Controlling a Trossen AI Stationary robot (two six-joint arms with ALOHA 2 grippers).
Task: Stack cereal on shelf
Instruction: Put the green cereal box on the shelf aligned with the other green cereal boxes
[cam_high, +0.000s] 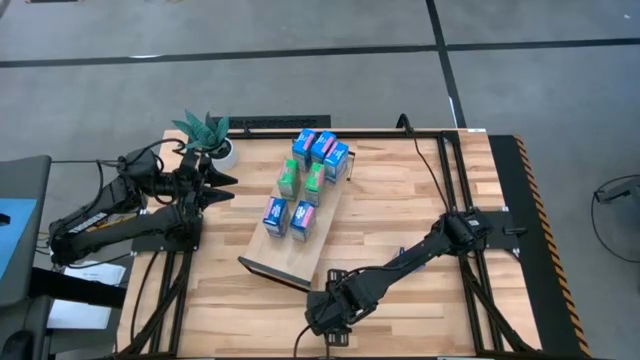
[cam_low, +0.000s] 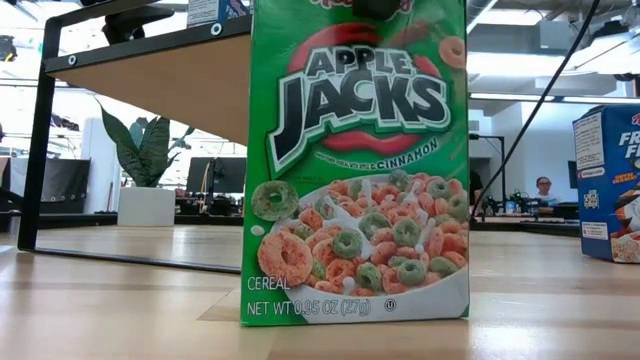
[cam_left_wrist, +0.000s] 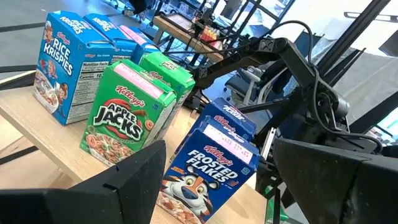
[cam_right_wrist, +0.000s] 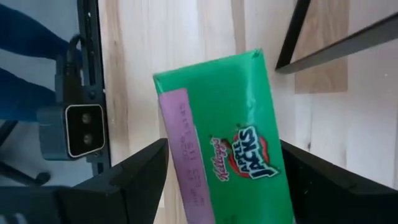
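While the right claw hangs over the near edge of the table, pointing down, its two dark fingers straddle a green Apple Jacks carton that stands upright on the wood below; whether the pads actually press the carton's sides, the pictures do not settle (the jaws stand about as wide as the box, and there is a sliver of table showing on either side). From table height that same carton fills the middle of the view, its base flat on the table, with a dark part of the claw just over its top edge.

Just beyond it lies the shelf, a long light-wood board set at a slant across the middle of the table, dark end pieces at both ends. On it stand the rest of the cereal: blue cartons at the far end, two green ones in the middle, two blue ones nearer the right arm. A further blue carton stands on the table off to one side in the low view.

Over at the left edge, the left claw waits wide open and empty beside a potted plant, pointing at the shelf; past its fingers sit Rice Krispies, Apple Jacks and Frosted Flakes boxes in a row.
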